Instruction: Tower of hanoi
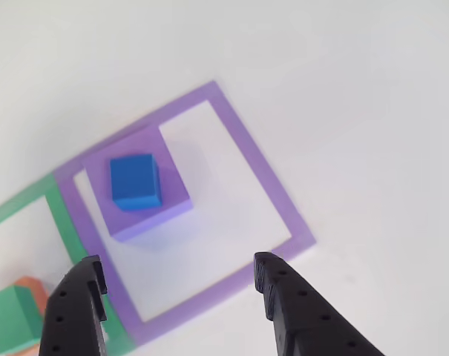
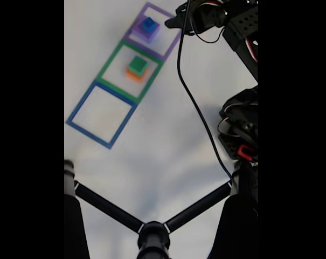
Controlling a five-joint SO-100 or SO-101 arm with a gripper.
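The small blue cube (image 1: 135,182) sits on top of the flat purple block (image 1: 153,211), inside the purple square frame (image 1: 272,193). At the lower left, the green block (image 1: 12,320) rests on the orange block (image 1: 35,289) within the green frame (image 1: 61,215). My gripper (image 1: 176,268) hovers open and empty on the near side of the purple block, its black fingers (image 1: 280,285) spread wide. In the fixed view the blue cube (image 2: 148,23) on the purple block (image 2: 144,32) and the green block (image 2: 137,65) on the orange block (image 2: 133,75) lie at the top, with the gripper (image 2: 172,21) just right of the purple stack.
A blue square frame (image 2: 79,108) with nothing inside lies below the green frame (image 2: 111,59) on the white table. A black cable (image 2: 198,113) runs down the right side beside the arm's body (image 2: 241,127). A black stand (image 2: 152,237) spans the bottom.
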